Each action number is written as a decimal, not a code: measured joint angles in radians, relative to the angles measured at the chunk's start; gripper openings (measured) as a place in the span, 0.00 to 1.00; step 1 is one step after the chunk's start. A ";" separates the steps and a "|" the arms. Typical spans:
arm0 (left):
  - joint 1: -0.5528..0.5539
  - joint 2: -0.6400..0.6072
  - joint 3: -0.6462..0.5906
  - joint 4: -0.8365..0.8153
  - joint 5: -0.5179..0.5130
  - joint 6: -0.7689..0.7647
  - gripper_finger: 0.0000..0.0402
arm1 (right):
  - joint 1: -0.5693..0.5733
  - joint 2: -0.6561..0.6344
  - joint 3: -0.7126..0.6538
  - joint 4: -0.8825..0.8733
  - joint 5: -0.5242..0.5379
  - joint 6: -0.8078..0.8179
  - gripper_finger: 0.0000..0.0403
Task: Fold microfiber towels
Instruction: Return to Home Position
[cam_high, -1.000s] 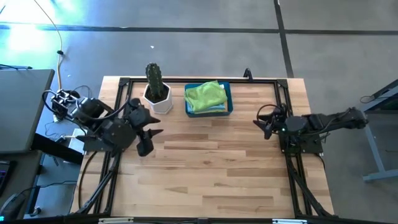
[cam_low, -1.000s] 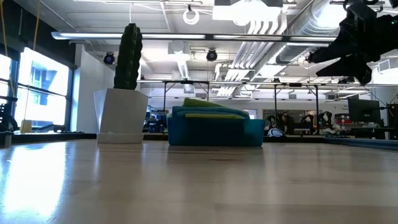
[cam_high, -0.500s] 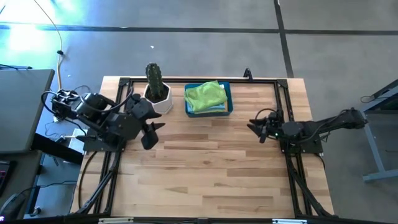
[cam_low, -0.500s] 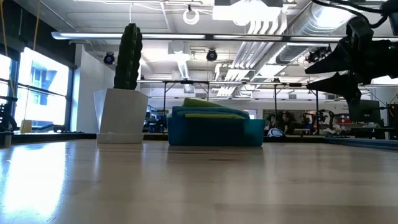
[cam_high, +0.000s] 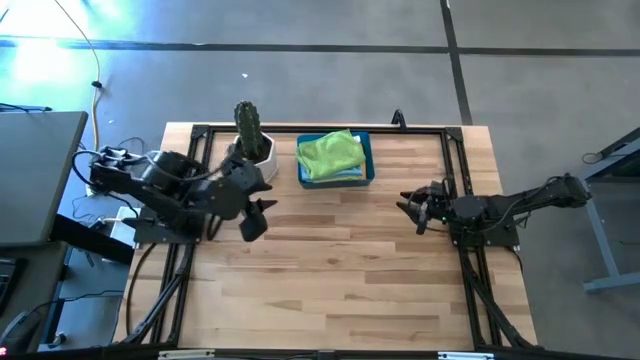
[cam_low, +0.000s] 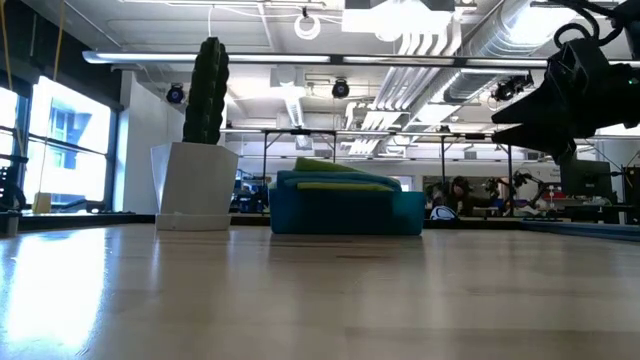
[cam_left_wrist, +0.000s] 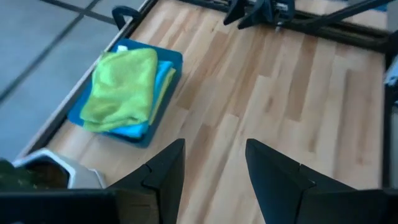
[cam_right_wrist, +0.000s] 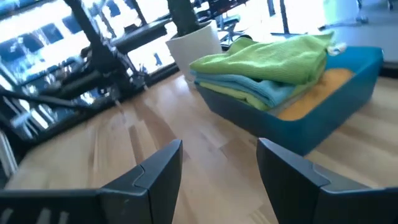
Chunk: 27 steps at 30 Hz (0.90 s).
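item 1, microfiber towels (cam_high: 332, 152): you have them folded and stacked inside the blue bin (cam_high: 370, 160), upper centre of the high view, at the top edge of the worktop (cam_high: 340, 270); lime green towel (cam_right_wrist: 273, 59) on top; light blue towel (cam_right_wrist: 252, 84) under it; a yellow-green layer beneath that; orange towel (cam_right_wrist: 317, 93) showing at the bottom of the bin under the stack

item 2, cactus (cam_high: 245, 122) in a white pot (cam_high: 262, 152): just left of the bin, not touching it

item 3, left arm (cam_high: 180, 195): left centre of the high view, reaching in over the worktop's left side; your left jaws sit just below the pot, parted partway, nothing between them; bare wood shows through the gap in the left wrist view

item 4, right arm (cam_high: 500, 208): right centre of the high view, stretched toward the middle; your right jaws are parted and hold nothing; the right wrist view has them facing the bin; in the low view this arm hangs at upper right, clear of the worktop
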<state>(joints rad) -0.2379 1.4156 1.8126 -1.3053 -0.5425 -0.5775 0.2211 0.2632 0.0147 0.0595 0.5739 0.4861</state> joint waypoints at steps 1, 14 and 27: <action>0.009 0.013 0.000 0.007 0.001 0.023 0.39 | -0.001 -0.001 0.000 0.001 -0.006 -0.023 0.50; 0.177 0.092 0.000 -0.029 0.039 0.233 0.39 | -0.005 -0.001 0.001 -0.002 -0.028 -0.098 0.50; 0.234 -0.211 -0.412 0.340 0.007 0.214 0.39 | -0.005 -0.001 0.001 -0.002 -0.028 -0.094 0.50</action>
<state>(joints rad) -0.0037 1.2042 1.4005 -0.9652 -0.5353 -0.3638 0.2161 0.2620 0.0154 0.0570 0.5457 0.3919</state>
